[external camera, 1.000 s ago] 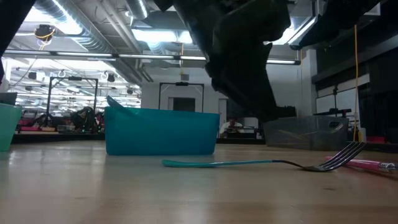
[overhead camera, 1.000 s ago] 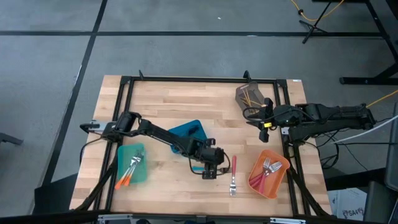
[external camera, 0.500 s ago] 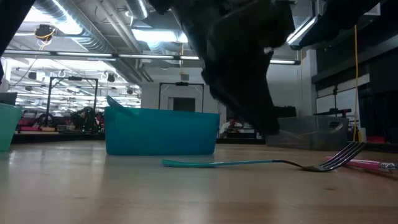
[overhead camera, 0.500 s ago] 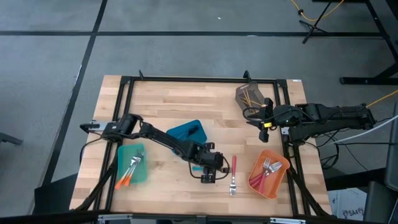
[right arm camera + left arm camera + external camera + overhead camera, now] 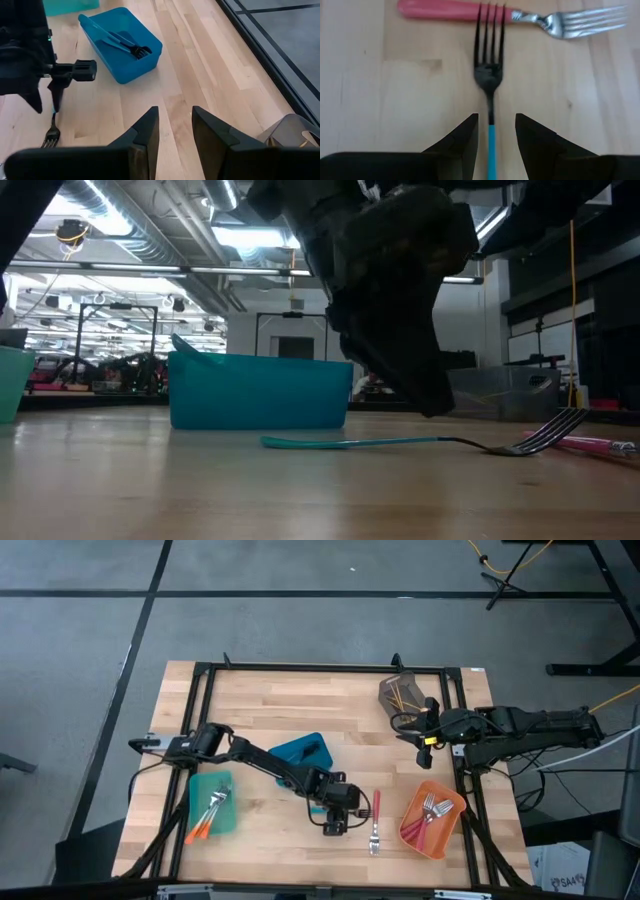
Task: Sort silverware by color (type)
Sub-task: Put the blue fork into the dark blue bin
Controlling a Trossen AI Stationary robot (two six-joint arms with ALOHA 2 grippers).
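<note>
My left gripper (image 5: 496,135) hangs spread over the blue fork (image 5: 490,75), just beside the red fork (image 5: 510,12); overhead hides that. Right gripper (image 5: 175,132) waits spread by the grey bin (image 5: 400,692).

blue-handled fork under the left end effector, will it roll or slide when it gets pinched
The blue-handled fork lies flat on the wooden table, so it probably won't roll. Its handle looks thin and smooth, so it may slip or pivot between the open fingers of the left end effector. It looks rigid and likely light.
</note>
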